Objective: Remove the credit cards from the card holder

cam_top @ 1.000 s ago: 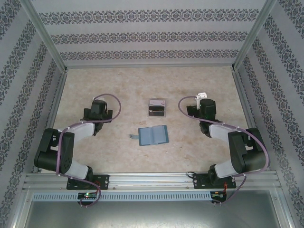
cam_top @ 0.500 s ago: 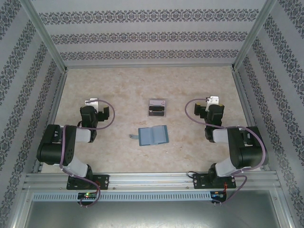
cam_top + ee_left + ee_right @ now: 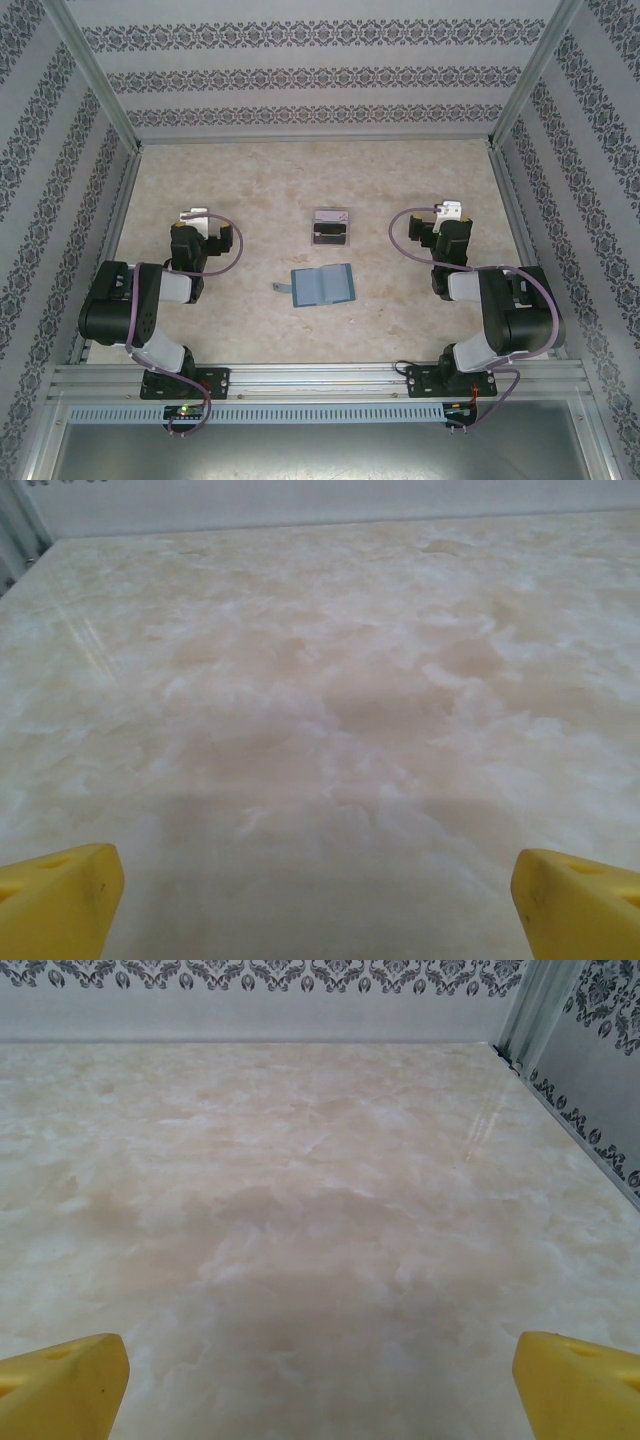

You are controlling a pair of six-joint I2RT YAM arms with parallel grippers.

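Note:
The teal-blue card holder (image 3: 323, 285) lies open like a book in the middle of the table, its small tab (image 3: 281, 289) sticking out to the left. Behind it, a pale card (image 3: 332, 215) and a dark card (image 3: 331, 236) show at the clear box. My left gripper (image 3: 192, 215) rests at the left, well away from the holder. My right gripper (image 3: 450, 211) rests at the right, equally far off. In the wrist views, the left gripper (image 3: 318, 905) and right gripper (image 3: 320, 1390) stand open over bare marble, yellow fingertips (image 3: 55, 900) (image 3: 580, 1385) wide apart.
The clear plastic box (image 3: 332, 227) stands behind the holder. Patterned walls (image 3: 320, 75) with aluminium posts (image 3: 95, 75) close in the table at back and sides. A metal rail (image 3: 320, 380) runs along the near edge by the arm bases.
Both arms folded back and outward from a second ago, the grippers moving away from the centre; over the last half second they barely shifted. Holder and box stayed put.

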